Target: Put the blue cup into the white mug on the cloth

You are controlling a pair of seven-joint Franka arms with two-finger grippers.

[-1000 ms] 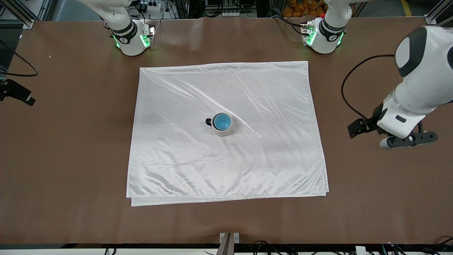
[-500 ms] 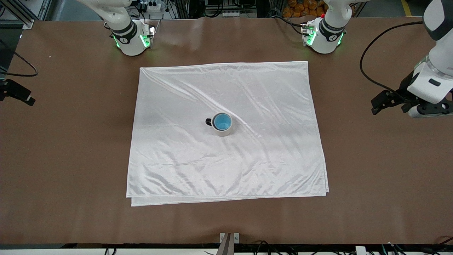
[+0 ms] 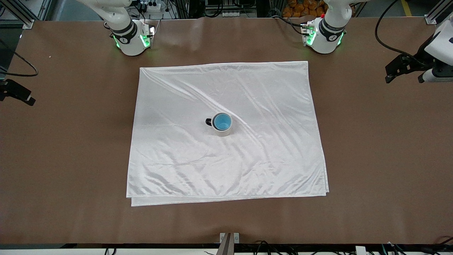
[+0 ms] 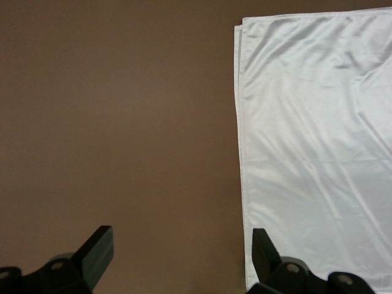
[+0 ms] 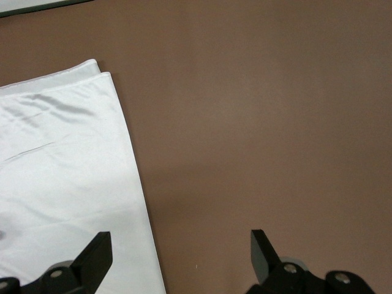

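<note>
The blue cup (image 3: 222,122) sits upright inside the white mug (image 3: 222,130) mid-cloth (image 3: 269,117).

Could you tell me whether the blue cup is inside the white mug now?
Inside: the blue cup sits upright within the white mug's rim on the cloth.

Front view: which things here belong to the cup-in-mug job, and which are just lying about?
Belongs to the job:
- blue cup, seated inside the white mug
- cloth, with the mug standing on it
- left gripper, open, over bare table beside the cloth
- right gripper, open, over bare table beside the cloth

Lying about:
- black cable at the right arm's end of the table
</note>
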